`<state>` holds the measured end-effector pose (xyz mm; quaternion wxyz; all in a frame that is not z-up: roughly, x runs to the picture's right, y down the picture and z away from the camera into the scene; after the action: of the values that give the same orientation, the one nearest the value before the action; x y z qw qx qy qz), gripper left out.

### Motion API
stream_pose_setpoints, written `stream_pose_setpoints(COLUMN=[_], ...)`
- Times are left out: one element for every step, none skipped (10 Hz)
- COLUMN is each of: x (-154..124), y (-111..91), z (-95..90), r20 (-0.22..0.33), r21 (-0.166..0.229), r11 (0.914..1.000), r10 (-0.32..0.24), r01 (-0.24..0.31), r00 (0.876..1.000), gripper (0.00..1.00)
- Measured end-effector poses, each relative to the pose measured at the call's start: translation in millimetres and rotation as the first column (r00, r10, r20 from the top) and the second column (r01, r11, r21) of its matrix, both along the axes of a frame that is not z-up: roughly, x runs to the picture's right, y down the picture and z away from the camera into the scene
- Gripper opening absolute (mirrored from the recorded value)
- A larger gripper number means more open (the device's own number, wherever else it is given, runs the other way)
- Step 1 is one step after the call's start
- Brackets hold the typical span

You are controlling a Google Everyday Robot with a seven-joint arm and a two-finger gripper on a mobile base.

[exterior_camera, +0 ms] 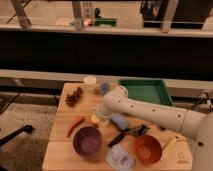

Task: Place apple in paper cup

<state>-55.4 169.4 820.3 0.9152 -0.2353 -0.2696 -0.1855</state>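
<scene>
Wooden desk (pixel 61 147), carrying the whole lot. Status: by my judgement the task is only beginning. Apple (pixel 94 119) is lying on the desk between the carrot (pixel 75 126) and the tool (pixel 103 115), not yet lifted. Paper cup (pixel 90 81) is standing upright near the far edge, well apart from the apple. Tool is hovering just beside the apple; wide or narrow, I cannot tell. Remaining: grasp, carry, drop. Count: one apple, one paper cup, one blue-grey cup (pixel 104 88), two bowls, namely purple bowl (pixel 88 140) and orange bowl (pixel 148 149), one green tray (pixel 146 91), one grape bunch (pixel 74 96), one carrot.
</scene>
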Motion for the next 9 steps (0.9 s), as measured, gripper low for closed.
stream_pose_setpoints(x=[-0.2,0.5,1.7,3.4,5.4,7.7,8.8,9.7,11.6], y=[-2.7,-5.9,-7.0,-7.7,-7.1,-4.2,-1.6,1.7,4.9], z=[3.2,7.6,10.4,13.5,17.8,21.5,23.2,25.1,26.7], r20=[-0.011,-0.024,-0.033,-0.042,-0.051,-0.06,-0.064,-0.067,-0.069], r21=[-0.003,-0.006,-0.009,-0.014,-0.022,-0.033,-0.042,-0.053,-0.063], r11=[1.0,1.0,0.9999,0.9999,0.9997,0.9994,0.9991,0.9986,0.998], r10=[0.001,0.005,0.006,0.008,0.008,0.003,-0.001,-0.007,-0.012], r01=[-0.001,-0.005,-0.007,-0.008,-0.009,-0.005,-0.001,0.003,0.007], r00=[1.0,1.0,0.999,0.999,0.999,0.998,0.998,0.998,0.998], gripper=[0.8,0.8,0.8,0.8,0.8,0.8,0.78,0.7,0.58])
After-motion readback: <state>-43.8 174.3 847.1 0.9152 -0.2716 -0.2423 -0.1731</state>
